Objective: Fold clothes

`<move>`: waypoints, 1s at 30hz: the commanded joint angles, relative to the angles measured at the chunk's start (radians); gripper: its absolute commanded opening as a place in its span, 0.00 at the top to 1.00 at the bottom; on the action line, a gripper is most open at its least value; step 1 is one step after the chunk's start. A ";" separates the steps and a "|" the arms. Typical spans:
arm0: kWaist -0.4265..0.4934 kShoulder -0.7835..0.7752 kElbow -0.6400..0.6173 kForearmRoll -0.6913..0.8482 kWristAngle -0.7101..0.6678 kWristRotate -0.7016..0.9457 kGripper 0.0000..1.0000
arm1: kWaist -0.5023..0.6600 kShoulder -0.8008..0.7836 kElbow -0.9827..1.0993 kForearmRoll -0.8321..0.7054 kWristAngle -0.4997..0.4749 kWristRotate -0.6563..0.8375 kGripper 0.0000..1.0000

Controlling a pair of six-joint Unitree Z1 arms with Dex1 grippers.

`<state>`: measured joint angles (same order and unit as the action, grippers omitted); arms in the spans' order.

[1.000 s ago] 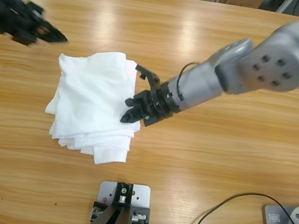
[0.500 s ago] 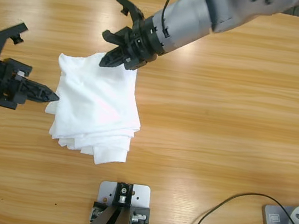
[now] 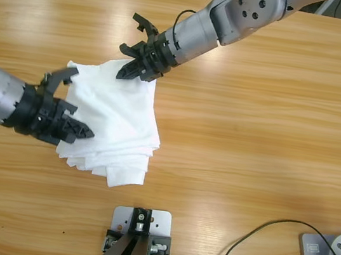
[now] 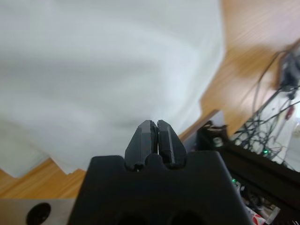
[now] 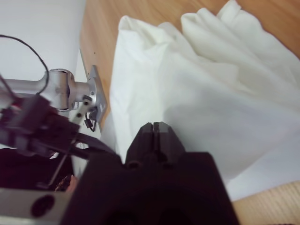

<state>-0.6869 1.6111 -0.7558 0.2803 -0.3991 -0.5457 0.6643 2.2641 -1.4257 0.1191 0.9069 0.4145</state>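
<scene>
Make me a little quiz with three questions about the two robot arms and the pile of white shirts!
1. True or false: the folded white bundle lies on the wooden table.
2. In the high view, the right gripper is at the bundle's: A, upper edge; B, lower edge; C, nowhere near it.
3. Fill in: in its own wrist view, the jaws of the left gripper are ____.

Key: 1 true; 2 A; 3 shut.
</scene>
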 commanded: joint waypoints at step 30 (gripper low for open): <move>-0.003 -0.501 0.045 0.192 0.090 0.200 0.03 | -0.138 -0.448 -0.043 0.453 -0.479 -0.230 0.00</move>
<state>-0.6883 1.2151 -0.6800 0.3674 -0.3950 -0.6109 0.4785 2.0767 -1.4700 0.2684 0.7013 0.3465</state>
